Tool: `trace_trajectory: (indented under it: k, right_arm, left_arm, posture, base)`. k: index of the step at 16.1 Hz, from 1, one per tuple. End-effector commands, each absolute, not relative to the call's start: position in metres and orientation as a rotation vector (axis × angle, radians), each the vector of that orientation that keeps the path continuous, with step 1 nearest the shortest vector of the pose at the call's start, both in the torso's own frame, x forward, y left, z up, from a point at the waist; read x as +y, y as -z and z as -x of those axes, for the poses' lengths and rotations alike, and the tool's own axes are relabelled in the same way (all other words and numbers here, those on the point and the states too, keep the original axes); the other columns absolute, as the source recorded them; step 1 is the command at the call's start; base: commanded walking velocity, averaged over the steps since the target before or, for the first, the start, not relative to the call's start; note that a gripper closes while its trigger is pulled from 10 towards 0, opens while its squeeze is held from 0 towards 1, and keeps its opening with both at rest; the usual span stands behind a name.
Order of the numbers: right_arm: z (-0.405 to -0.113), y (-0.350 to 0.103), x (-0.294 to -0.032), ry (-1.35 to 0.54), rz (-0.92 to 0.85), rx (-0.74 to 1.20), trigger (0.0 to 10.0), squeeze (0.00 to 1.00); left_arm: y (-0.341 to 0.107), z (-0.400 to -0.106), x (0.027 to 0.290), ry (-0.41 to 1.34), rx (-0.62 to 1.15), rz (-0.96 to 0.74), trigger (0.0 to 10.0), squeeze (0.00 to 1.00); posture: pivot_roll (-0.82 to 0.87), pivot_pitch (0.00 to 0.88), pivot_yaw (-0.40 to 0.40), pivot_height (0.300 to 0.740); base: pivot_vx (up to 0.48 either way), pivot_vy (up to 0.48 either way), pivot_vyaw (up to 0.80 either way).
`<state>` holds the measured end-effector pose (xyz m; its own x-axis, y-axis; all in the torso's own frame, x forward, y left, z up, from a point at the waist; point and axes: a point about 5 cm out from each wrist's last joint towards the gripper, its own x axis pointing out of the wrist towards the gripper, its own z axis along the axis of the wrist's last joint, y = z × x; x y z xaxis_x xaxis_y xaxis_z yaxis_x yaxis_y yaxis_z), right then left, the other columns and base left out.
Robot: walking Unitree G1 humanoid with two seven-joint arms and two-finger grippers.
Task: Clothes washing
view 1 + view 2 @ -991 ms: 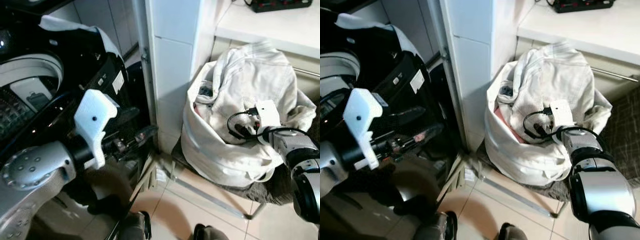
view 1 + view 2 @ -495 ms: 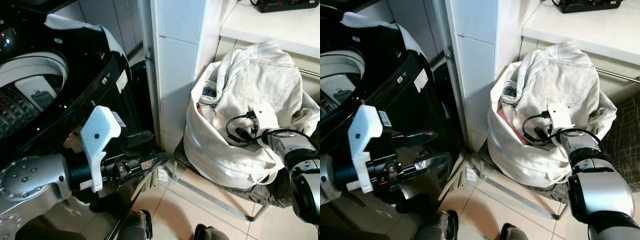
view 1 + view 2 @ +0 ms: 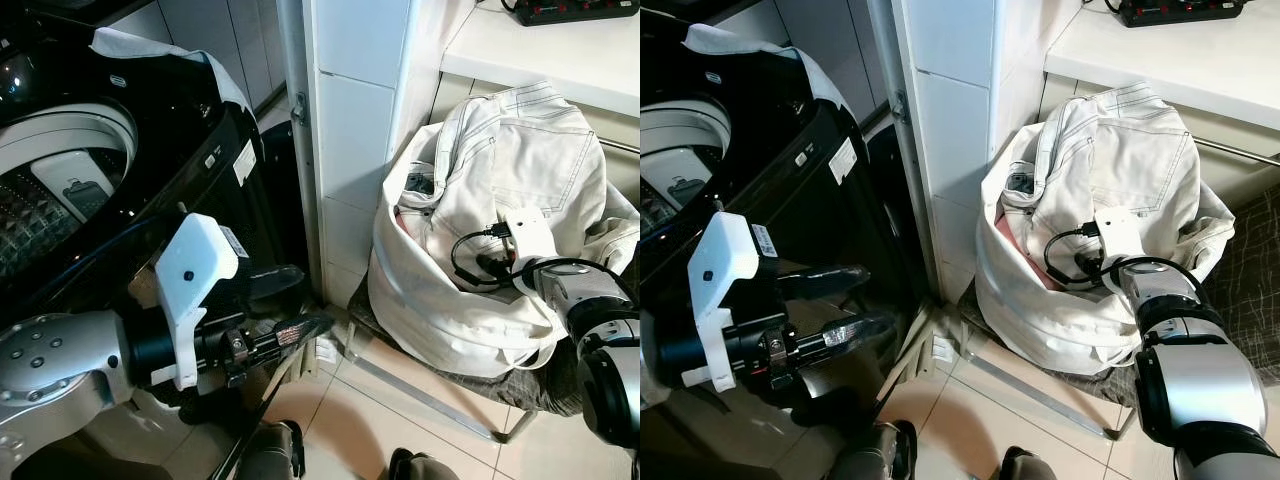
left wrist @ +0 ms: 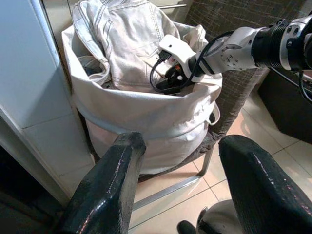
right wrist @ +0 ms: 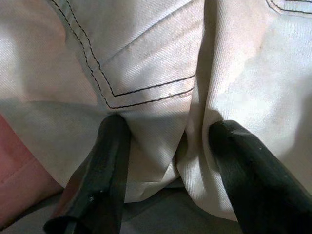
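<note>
Right wrist view: my right gripper (image 5: pixel 165 165) is buried in the jeans (image 5: pixel 146 63), fingers spread wide, both pads pressed into pale denim with a fold bunched between them. Not closed on it yet; nothing is actually held. A bit of pink cloth (image 5: pixel 19 180) shows at one side beneath the denim.

Head views: the jeans (image 3: pixel 510 150) lie heaped on top of the bag (image 3: pixel 440 310), spilling over its rim. The bag sits on a chair (image 3: pixel 520 385) against the tiled wall (image 3: pixel 350 150), below the edge of a white counter (image 3: pixel 560 50). The washer (image 3: pixel 90 180) stands at my left, lid up, drum open.

My left gripper (image 3: pixel 275 300) hangs low in front of the washer's black face, fingers well apart, holding nothing.

Risks, as I judge them:
- Fingers may close on the bag's cloth together with the jeans; lifting would then drag the whole bag off the chair.
- The fold between the pads looks thin. A shallow pinch could slip once the full weight of denim hangs from it.
- The cable looped at my right wrist (image 3: pixel 470 262) lies just at the bag's rim and could snag on cloth as I pull out.
- Trailing legs could catch the wall corner on the swing over to the drum.
</note>
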<state>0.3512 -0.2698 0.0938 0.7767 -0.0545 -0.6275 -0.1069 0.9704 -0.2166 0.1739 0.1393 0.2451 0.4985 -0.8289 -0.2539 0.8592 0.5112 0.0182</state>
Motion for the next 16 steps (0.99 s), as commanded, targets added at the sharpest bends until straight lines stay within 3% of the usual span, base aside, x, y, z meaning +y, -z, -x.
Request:
trace_trajectory:
  k: [1,9,16]
  right_arm:
    - [-0.349,-0.089,-0.267,-0.038,0.238,0.705,0.0,0.0]
    - [-0.36,-0.105,-0.266,-0.008,0.195,0.607,0.0,0.0]
    - [-0.394,-0.201,-0.269,-0.034,-0.006,0.208,0.0,0.0]
  left_arm:
    - [-0.25,-0.161,0.133,1.078,0.196,-0.195,10.0,0.0]
    - [-0.248,-0.168,0.137,0.996,0.198,-0.213,10.0,0.0]
    - [-0.239,-0.216,0.129,0.827,0.071,-0.157,10.0,0.0]
  posture:
    - [0.3,0.144,0.086,0.74]
    - [0.27,0.109,0.085,0.74]
    - [0.11,0.004,0.074,0.74]
  base:
    - [0.0,0.0,0.0]
    - [0.0,0.0,0.0]
    - [0.0,0.0,0.0]
